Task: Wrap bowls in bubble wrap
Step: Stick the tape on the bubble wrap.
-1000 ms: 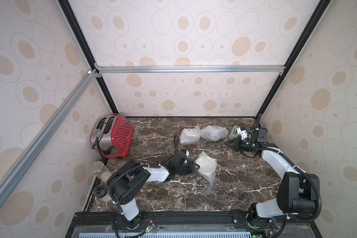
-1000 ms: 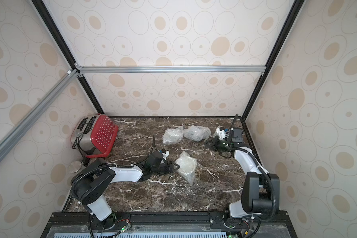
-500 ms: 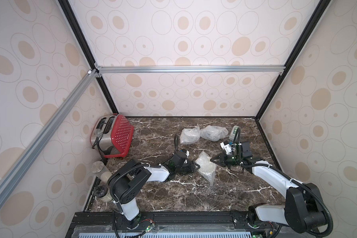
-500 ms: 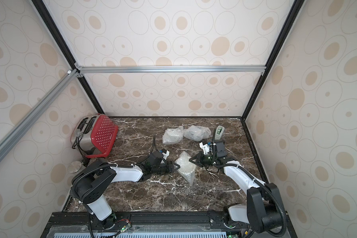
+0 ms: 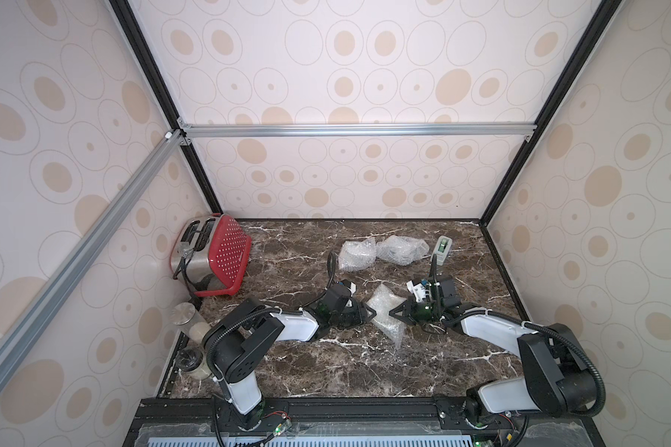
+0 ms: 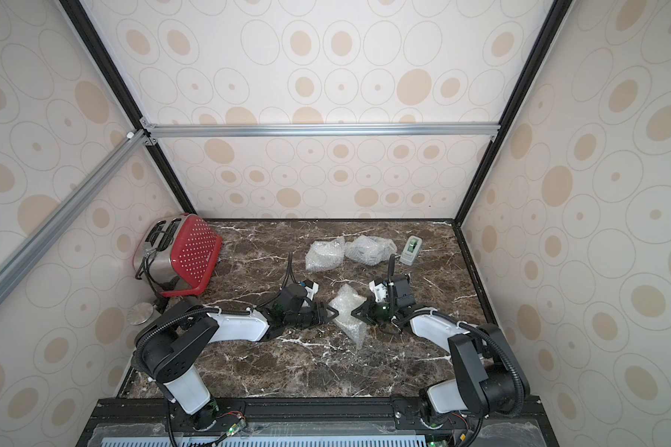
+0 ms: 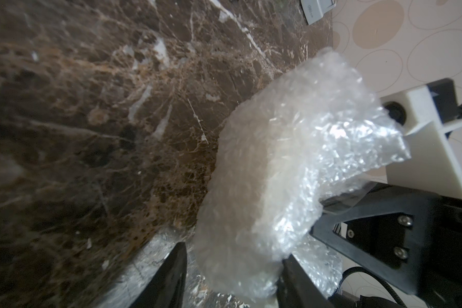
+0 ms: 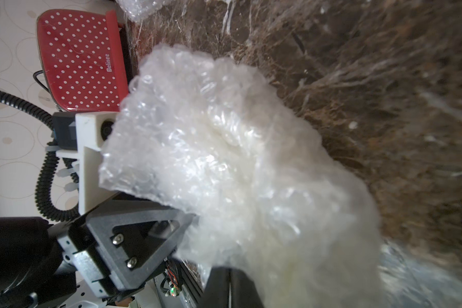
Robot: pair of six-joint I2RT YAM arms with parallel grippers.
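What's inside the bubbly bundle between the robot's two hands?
Only cloudy bubble wrap shows, paler and creamy in the middle. Whatever is inside, the wrap hides.

Cream walls (image 5: 365, 77) with beige ovals enclose a dark marble tabletop (image 5: 326, 367).

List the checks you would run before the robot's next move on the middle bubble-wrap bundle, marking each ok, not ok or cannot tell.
1. Left tool closed on the middle bundle: ok.
2. Right tool shut, tips at that bundle: ok.
3. Tape held in right tool: cannot tell.
4. No ceramic showing in either wrist view: ok.
5. Rear bundles clear of both arms: ok.
6. Tape dispenser standing apart from arms: ok.
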